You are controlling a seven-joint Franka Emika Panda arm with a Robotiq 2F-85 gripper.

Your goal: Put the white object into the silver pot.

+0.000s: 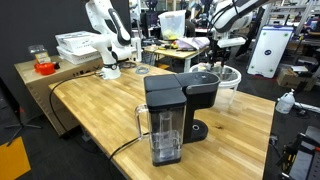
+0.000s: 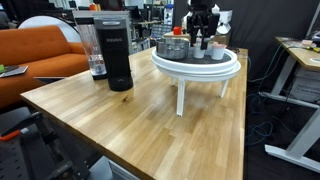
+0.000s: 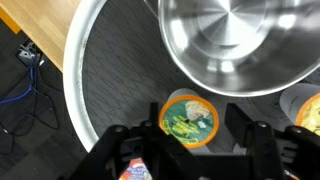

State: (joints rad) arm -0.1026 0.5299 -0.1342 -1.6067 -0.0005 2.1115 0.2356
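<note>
Claw (image 3: 192,138) just short of silver pot (image 3: 235,40)

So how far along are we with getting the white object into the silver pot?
Barely started. Done: nothing; the silver pot looks empty where visible. In hand: the open gripper hangs over the white round tray, above a green-lidded tub beside the pot. Left: grasp, lift, drop in.

Your wrist view cuts the silver pot (image 3: 235,45) off at the top edge, and a small thing (image 3: 135,172) at the bottom edge is too cut off to name
</note>
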